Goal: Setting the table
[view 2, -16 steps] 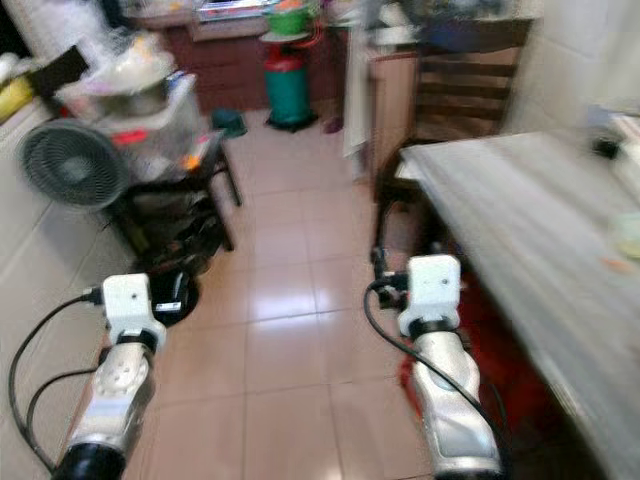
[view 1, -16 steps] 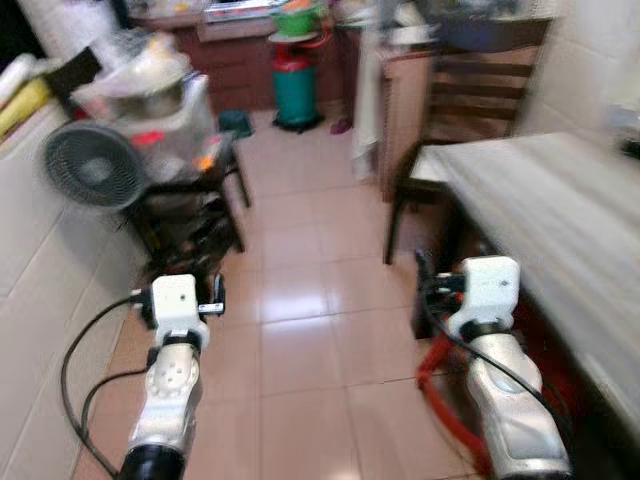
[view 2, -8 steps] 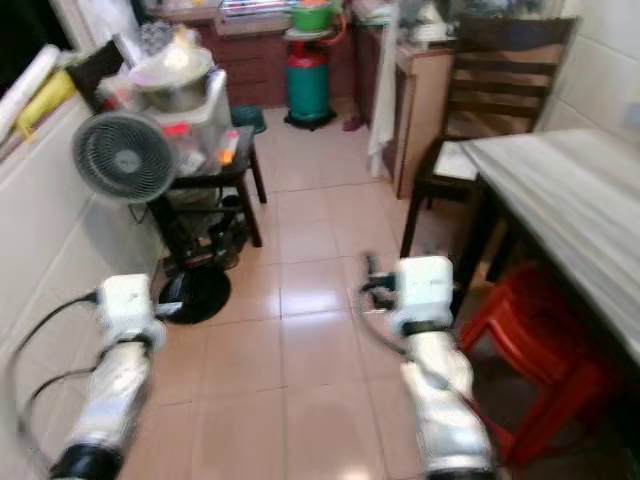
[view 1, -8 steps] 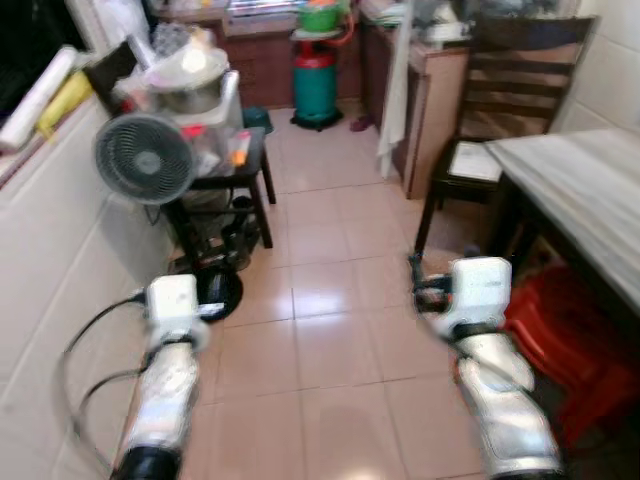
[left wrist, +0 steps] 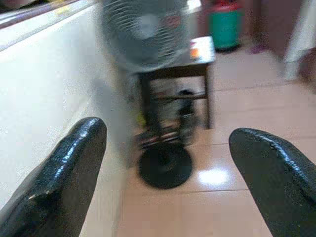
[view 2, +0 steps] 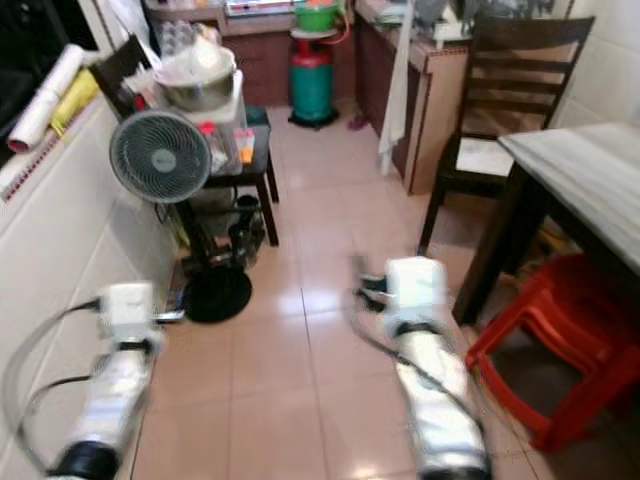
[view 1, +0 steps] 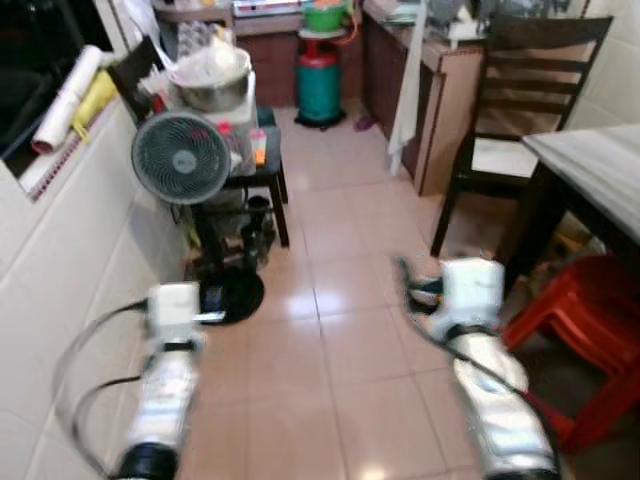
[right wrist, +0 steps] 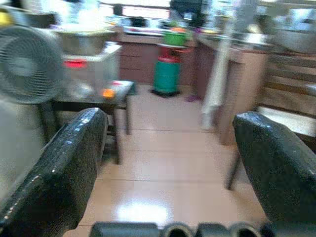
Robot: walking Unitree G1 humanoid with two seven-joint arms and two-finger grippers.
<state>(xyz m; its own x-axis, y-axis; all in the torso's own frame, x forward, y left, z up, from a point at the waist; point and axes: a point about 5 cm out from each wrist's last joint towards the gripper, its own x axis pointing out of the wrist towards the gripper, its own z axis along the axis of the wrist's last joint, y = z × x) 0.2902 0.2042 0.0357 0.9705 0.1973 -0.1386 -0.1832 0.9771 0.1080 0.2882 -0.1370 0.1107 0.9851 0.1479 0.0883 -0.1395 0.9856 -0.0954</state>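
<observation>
The grey wood-grain table [view 2: 585, 170] stands at the right edge of the eye views, and only its far left corner shows. Both silver arms reach forward over the tiled floor, the left arm [view 1: 168, 335] beside the white wall and the right arm [view 1: 470, 305] a short way left of the table. My left gripper [left wrist: 168, 143] is open with nothing between its fingers, and floor and a fan show through the gap. My right gripper [right wrist: 170, 143] is open and empty too.
A standing fan [view 1: 182, 158] and a low dark table with a metal pot [view 1: 212, 85] line the left wall. A red plastic stool [view 1: 585, 320] sits under the table, a dark wooden chair [view 1: 510, 90] behind it. A green gas cylinder [view 1: 322, 78] stands at the far cabinets.
The whole view has shifted: the table slid to the right edge, the fan and wall came closer to centre, and the red stool came into sight. Both arms keep the same pose.
</observation>
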